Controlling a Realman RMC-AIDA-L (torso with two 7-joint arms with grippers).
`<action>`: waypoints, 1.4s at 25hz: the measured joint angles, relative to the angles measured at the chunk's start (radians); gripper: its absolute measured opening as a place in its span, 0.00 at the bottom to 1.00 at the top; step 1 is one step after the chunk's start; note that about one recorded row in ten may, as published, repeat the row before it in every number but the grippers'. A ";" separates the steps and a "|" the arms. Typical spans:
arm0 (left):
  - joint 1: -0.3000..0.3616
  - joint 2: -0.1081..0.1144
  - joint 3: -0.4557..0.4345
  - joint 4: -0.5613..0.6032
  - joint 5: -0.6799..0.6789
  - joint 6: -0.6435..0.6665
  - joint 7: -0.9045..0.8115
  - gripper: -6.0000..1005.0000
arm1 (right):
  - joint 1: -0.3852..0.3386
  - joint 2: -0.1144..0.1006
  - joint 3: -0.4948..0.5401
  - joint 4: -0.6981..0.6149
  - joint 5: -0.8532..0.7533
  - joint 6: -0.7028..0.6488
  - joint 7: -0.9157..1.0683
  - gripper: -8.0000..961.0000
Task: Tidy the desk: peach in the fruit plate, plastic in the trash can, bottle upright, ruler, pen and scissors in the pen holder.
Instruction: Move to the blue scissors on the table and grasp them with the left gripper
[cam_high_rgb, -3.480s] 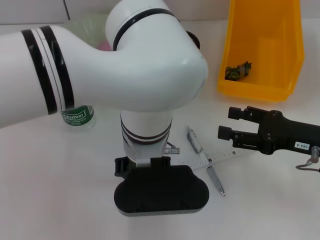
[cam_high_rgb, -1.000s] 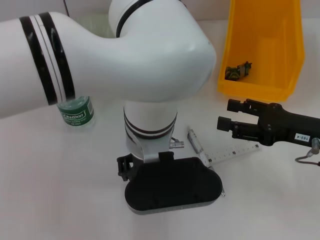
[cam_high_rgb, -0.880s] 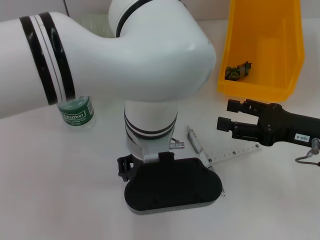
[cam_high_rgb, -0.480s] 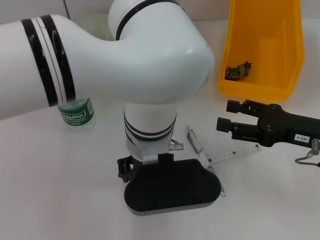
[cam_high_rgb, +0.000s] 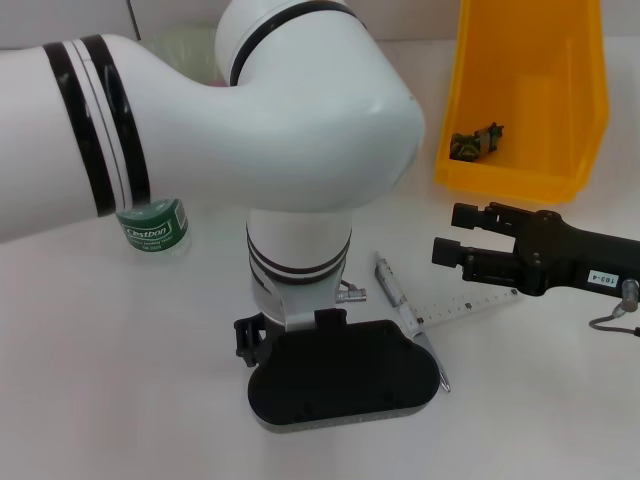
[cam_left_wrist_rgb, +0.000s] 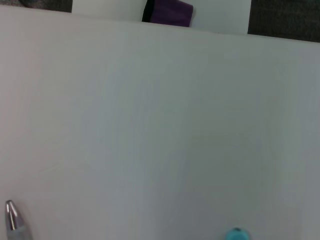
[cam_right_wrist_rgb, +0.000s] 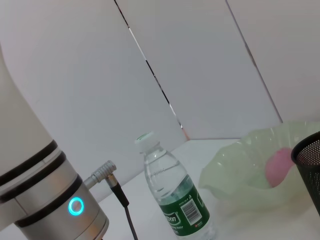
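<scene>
The middle of the head view is filled by the left arm (cam_high_rgb: 250, 130), white with two black bands, and much of the white desk (cam_high_rgb: 120, 380) behind it is hidden; its wrist is pointed straight down at the near centre of the desk, and the left gripper (cam_high_rgb: 345, 375) is covered from above by its black housing, so it cannot be told whether its fingers are spread or pressed together. Just right of that housing one silver pen (cam_high_rgb: 397, 296) is seen lying across one clear ruler (cam_high_rgb: 465, 301); the pen's near end and the ruler's left end are partly hidden by the housing; the pen's silver tip (cam_left_wrist_rgb: 12, 220) is also caught at the edge of the left wrist view.

The right gripper (cam_high_rgb: 450, 236) is held above the desk at the right, just beyond the ruler's right end, pointing left; its two black fingers are spread apart and nothing is pinched between them.

One water bottle (cam_high_rgb: 152, 228) with a green label is seen left of the arm, largely hidden in the head view; in the right wrist view the bottle (cam_right_wrist_rgb: 172, 192) is shown standing upright with its white cap on. At the far left one pale green fruit plate (cam_right_wrist_rgb: 250, 172) is seen with one pink peach (cam_right_wrist_rgb: 279, 165) lying in it; the black mesh edge of one pen holder (cam_right_wrist_rgb: 307, 160) is seen just beside the plate. At the far right one yellow bin (cam_high_rgb: 525, 90) is placed, with one small dark object (cam_high_rgb: 476, 140) inside it.
</scene>
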 joint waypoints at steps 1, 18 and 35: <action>0.000 0.000 0.001 0.000 0.000 0.000 0.000 0.47 | 0.000 0.000 0.000 0.000 -0.001 0.000 0.002 0.83; 0.006 -0.001 0.002 -0.015 -0.014 -0.013 0.028 0.45 | -0.003 0.000 0.000 0.000 -0.003 0.000 0.004 0.83; 0.006 -0.004 0.005 -0.026 -0.008 -0.013 0.035 0.26 | 0.000 -0.003 -0.002 -0.005 -0.005 -0.004 0.018 0.83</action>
